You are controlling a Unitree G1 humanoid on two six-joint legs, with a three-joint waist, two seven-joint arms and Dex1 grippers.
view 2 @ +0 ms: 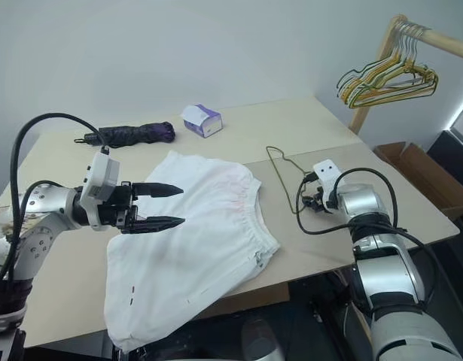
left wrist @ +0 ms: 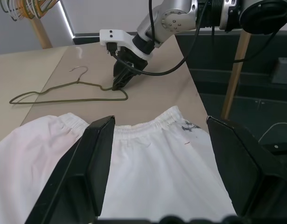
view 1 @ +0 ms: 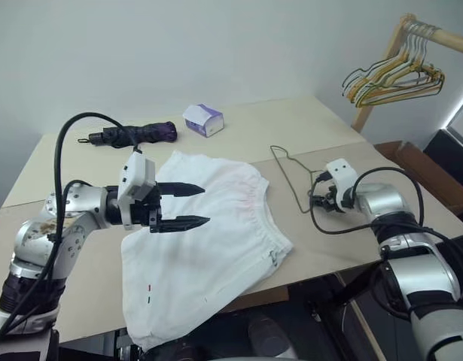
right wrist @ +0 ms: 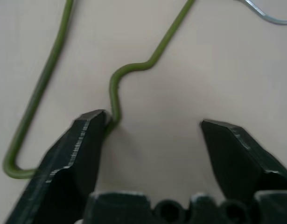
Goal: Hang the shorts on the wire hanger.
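Observation:
The white shorts (view 1: 208, 248) lie flat on the table, waistband toward the right, one leg hanging over the near edge. My left gripper (view 1: 205, 204) hovers open just above them, pointing right, with nothing between its fingers. The thin grey-green wire hanger (right wrist: 115, 98) lies flat on the table to the right of the waistband. My right gripper (view 1: 319, 197) is tipped down onto the hanger's near end. In the right wrist view its fingers stand apart, and the bent wire touches the tip of one finger (right wrist: 87, 133).
A folded dark umbrella (view 1: 133, 135) and a white and purple box (view 1: 203, 119) lie at the back of the beige table (view 1: 329, 128). A wooden rack with bunched yellow and green hangers (view 1: 397, 75) stands at the far right, above a cardboard box (view 2: 427, 177).

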